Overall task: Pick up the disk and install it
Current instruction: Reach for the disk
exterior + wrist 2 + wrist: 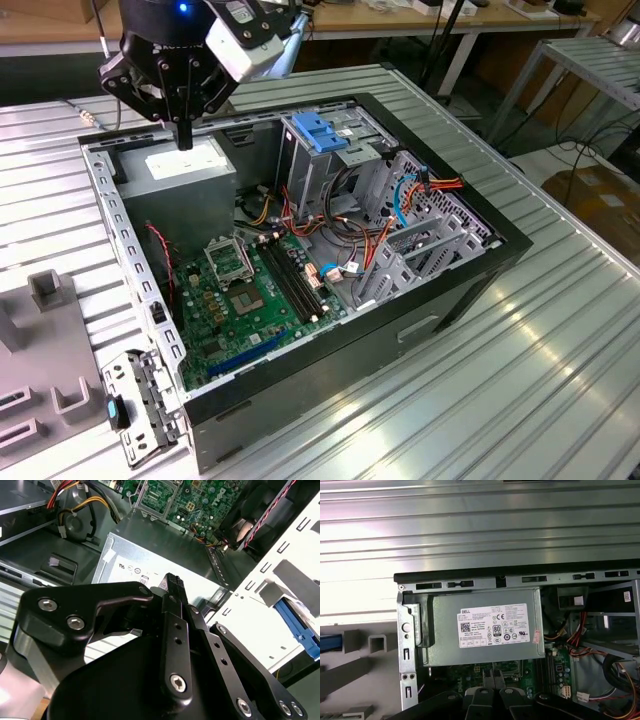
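The arm (pixel 175 30) runs off the exterior view's top edge (its fingers (pixel 185 128) cover part of the power supply (pixel 190 182)).

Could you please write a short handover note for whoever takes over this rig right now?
Gripper: shut, empty, hovering above the power supply in the open case.
Disk: not in the gripper; a blue piece in the grey fixture beside the case may be it, but I cannot confirm.
Done: no pick-up yet.
Left: pick-up and install.
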Controlling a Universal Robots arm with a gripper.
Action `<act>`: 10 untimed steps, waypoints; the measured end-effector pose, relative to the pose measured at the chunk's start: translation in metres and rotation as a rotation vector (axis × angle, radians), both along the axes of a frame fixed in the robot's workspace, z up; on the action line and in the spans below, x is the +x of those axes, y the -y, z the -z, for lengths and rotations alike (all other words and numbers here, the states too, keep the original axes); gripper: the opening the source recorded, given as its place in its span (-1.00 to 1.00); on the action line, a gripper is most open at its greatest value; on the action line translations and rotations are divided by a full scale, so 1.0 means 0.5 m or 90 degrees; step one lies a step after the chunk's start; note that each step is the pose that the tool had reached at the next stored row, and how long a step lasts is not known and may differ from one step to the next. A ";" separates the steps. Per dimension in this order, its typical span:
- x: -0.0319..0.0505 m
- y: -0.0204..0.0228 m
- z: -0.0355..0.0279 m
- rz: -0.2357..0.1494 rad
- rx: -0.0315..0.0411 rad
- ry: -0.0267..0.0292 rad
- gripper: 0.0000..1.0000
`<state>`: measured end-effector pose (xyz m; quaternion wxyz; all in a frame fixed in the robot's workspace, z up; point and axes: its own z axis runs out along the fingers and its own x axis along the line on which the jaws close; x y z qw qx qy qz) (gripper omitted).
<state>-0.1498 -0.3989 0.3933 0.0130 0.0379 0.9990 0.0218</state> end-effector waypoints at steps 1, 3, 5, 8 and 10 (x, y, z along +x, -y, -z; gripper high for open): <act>0.000 0.0000 0.000 0.000 0.0000 0.0000 -0.79; -0.001 0.0000 0.000 0.000 0.0000 0.0000 -0.79; -0.004 0.0000 0.000 0.000 0.0000 -0.0001 -0.79; -0.005 0.0000 0.000 0.000 0.0000 -0.0001 -0.79; -0.005 0.0000 0.000 0.000 0.0000 -0.0001 -0.79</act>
